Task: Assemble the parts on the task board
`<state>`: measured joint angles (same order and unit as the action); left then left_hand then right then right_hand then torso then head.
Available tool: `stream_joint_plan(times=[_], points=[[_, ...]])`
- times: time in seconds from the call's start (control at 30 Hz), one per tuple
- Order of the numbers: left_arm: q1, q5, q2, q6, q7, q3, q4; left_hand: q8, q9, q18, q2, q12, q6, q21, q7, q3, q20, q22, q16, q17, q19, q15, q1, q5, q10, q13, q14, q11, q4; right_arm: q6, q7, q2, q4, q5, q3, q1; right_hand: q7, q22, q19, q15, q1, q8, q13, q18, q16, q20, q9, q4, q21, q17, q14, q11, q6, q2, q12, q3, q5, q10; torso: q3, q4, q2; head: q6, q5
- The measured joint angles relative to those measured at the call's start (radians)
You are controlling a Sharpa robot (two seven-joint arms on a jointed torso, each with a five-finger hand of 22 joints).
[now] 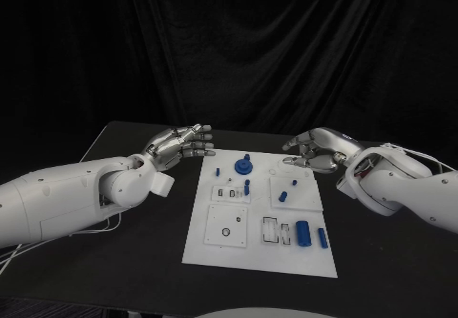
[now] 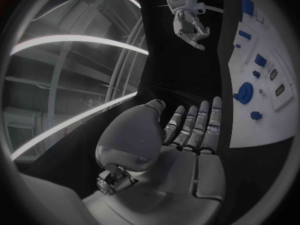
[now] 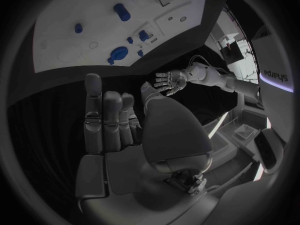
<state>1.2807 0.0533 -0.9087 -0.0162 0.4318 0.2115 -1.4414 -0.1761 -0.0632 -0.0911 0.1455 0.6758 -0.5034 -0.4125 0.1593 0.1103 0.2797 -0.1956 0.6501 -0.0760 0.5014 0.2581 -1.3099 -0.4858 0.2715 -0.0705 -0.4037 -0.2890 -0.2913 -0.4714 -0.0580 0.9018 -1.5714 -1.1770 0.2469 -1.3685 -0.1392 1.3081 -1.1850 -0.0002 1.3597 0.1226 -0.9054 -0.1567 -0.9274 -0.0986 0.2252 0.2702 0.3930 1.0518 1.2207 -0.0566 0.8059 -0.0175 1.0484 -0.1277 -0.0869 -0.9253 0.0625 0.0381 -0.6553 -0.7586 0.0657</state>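
the white task board (image 1: 225,255) lies flat in the middle of the black table (image 1: 124,265), with blue parts on it: a round knob-like piece (image 1: 243,165) near its far edge, a small peg (image 1: 282,195) mid-board, and two cylinders (image 1: 302,232) lying side by side near its right front. the left hand (image 1: 181,146) hovers off the board's far left corner, fingers straight and apart, holding nothing. the right hand (image 1: 315,151) hangs by the far right corner, fingers loosely curved, also empty

white arms (image 1: 67,199), silver hands (image 1: 181,147)
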Motion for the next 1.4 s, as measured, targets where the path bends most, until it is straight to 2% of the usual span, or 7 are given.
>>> stream_joint_plan(times=[0.13,0.3,0.4,0.73,0.97,1.03,1.4], points=[[0.011,-0.065,0.025,0.0,-0.072,0.0,0.038,-0.024,-0.007,0.0,-0.011,0.027,-0.08,-0.053,0.008,-0.036,-0.003,-0.024,0.054,-0.003,0.05,-0.013,-0.011,0.083,0.097,0.0,-0.065,0.0,0.0,0.023,-0.061,0.014,0.036,0.187,0.0,0.021,-0.024,-0.025,0.131,0.049,-0.009,-0.005,0.125,0.0,0.197,-0.04,-0.017,0.016,-0.159,-0.144,-0.226,-0.04,0.007,-0.023,-0.129,0.004,-0.101,0.169,-0.0076,-0.004,0.019,0.003,0.004],[0.022,-0.179,0.069,-0.009,-0.167,0.001,0.087,-0.054,-0.014,-0.025,-0.01,0.056,-0.173,-0.105,0.023,-0.136,-0.015,-0.05,0.108,-0.008,0.093,-0.05,0.077,0.335,0.228,0.0,-0.149,0.041,-0.002,0.094,-0.148,0.022,0.081,0.404,0.002,0.069,-0.033,-0.099,0.202,0.087,-0.041,-0.011,0.237,0.0,0.292,-0.085,-0.034,0.021,-0.267,-0.251,-0.333,-0.078,0.005,-0.063,-0.214,0.018,-0.17,0.214,-0.0195,-0.0119,0.041,0.015,0.013],[0.042,-0.26,0.099,-0.018,-0.225,0.002,0.098,-0.054,-0.012,-0.056,0.004,0.061,-0.193,-0.155,0.028,-0.198,-0.014,-0.075,0.152,-0.016,0.111,-0.073,0.096,0.398,0.303,-0.003,-0.209,0.066,0.0,0.139,-0.189,0.039,0.084,0.489,0.003,0.089,-0.033,-0.185,0.235,0.118,-0.087,-0.011,0.317,0.0,0.362,-0.118,-0.045,0.023,-0.324,-0.357,-0.374,-0.102,-0.002,-0.091,-0.26,0.078,-0.226,0.238,-0.0255,-0.0189,0.058,0.017,0.02],[0.119,-0.677,0.237,-0.054,-0.439,-0.001,0.109,-0.081,-0.023,-0.079,0.046,0.288,-0.354,-0.474,0.002,-0.27,-0.103,-0.259,0.457,-0.206,0.245,-0.199,0.013,0.343,0.618,-0.206,-0.514,0.187,0.003,0.223,-0.277,0.115,0.023,0.637,0.002,0.134,-0.036,-0.339,0.26,0.131,-0.094,-0.01,0.419,-0.016,0.412,-0.139,-0.054,0.022,-0.327,-0.514,-0.387,-0.113,-0.006,-0.161,-0.285,0.175,-0.239,0.249,-0.0407,-0.035,0.11,-0.009,0.016],[0.129,-0.919,0.339,-0.079,-0.565,0.0,0.164,-0.083,-0.065,-0.061,0.052,0.74,-0.45,-0.802,-0.04,-0.291,-0.165,-0.63,0.855,-1.106,0.471,-0.252,0.019,0.323,1.072,-1.112,-0.964,0.226,0.001,0.232,-0.306,0.142,0.002,0.666,0.002,0.149,-0.042,-0.372,0.223,0.116,-0.065,0.0,0.442,-0.016,0.385,-0.128,-0.057,0.021,-0.327,-0.539,-0.357,-0.1,0.0,-0.181,-0.269,0.195,-0.265,0.228,-0.0503,-0.0443,0.158,-0.071,-0.001],[0.131,-0.962,0.365,-0.083,-0.601,-0.001,0.183,-0.088,-0.086,-0.039,0.051,0.74,-0.46,-0.868,-0.047,-0.295,-0.171,-0.733,0.897,-1.211,0.532,-0.256,0.031,0.32,1.115,-1.112,-1.043,0.198,0.006,0.232,-0.313,0.144,0.001,0.671,0.002,0.151,-0.044,-0.377,0.217,0.115,-0.056,0.0,0.447,-0.016,0.377,-0.126,-0.057,0.022,-0.327,-0.543,-0.349,-0.097,0.002,-0.18,-0.265,0.2,-0.27,0.224,-0.0518,-0.0454,0.165,-0.08,-0.003],[0.124,-1.052,0.488,-0.112,-0.799,0.0,0.293,-0.17,-0.264,0.015,0.064,0.74,-0.482,-1.043,-0.071,-0.302,-0.187,-1.072,0.918,-1.232,0.799,-0.275,0.086,0.285,1.146,-1.112,-1.063,0.217,0.004,0.231,-0.335,0.141,-0.001,0.684,0.002,0.158,-0.052,-0.39,0.182,0.102,-0.031,0.012,0.467,-0.015,0.343,-0.112,-0.058,0.019,-0.321,-0.555,-0.322,-0.085,0.011,-0.183,-0.25,0.216,-0.292,0.198,-0.0564,-0.0509,0.18,-0.11,0.001]])
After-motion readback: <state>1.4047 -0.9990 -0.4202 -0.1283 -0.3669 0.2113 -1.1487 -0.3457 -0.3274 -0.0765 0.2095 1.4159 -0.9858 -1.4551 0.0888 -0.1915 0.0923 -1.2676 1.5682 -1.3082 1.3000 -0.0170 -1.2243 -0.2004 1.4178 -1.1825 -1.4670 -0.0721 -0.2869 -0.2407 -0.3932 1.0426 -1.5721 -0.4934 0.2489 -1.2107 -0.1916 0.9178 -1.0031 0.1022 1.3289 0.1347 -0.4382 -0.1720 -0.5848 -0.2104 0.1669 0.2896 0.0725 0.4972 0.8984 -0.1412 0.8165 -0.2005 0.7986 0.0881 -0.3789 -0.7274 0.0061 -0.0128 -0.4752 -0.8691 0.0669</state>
